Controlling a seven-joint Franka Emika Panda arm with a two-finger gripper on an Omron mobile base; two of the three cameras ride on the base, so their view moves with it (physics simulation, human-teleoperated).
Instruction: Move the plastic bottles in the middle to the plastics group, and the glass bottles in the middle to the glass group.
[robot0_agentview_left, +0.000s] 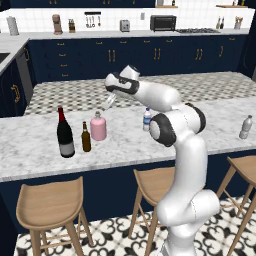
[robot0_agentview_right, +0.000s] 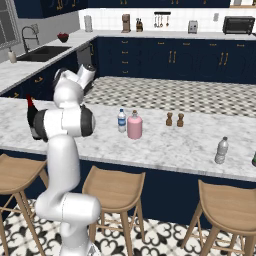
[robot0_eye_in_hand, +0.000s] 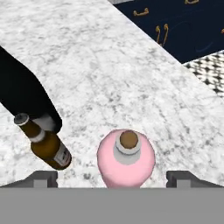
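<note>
One pink bottle (robot0_eye_in_hand: 126, 157) stands upright on the marble counter (robot0_agentview_left: 125, 145), right beside the brown beer bottle (robot0_eye_in_hand: 46, 144) and the black wine bottle (robot0_eye_in_hand: 22, 96). My gripper (robot0_eye_in_hand: 113, 180) hangs open just above that pink bottle (robot0_agentview_left: 98, 126), fingers wide on either side of its stopper and apart from it. The gripper (robot0_agentview_left: 109, 103) hangs down from the hand. A second pink bottle (robot0_agentview_right: 134, 125) stands mid-counter next to the blue-labelled water bottle (robot0_agentview_right: 121, 120). The plain greyish plastic bottle (robot0_agentview_right: 221, 150) stands toward the right, with a green bottle further right.
Two small brown shakers (robot0_agentview_right: 174, 119) stand to the right of the middle bottles. Wooden stools (robot0_agentview_left: 50, 205) line the near side of the counter. Open marble lies between the water bottle (robot0_agentview_left: 147, 119) and the greyish bottle (robot0_agentview_left: 245, 127). The wine bottle (robot0_agentview_left: 65, 135) rises tallest at the left.
</note>
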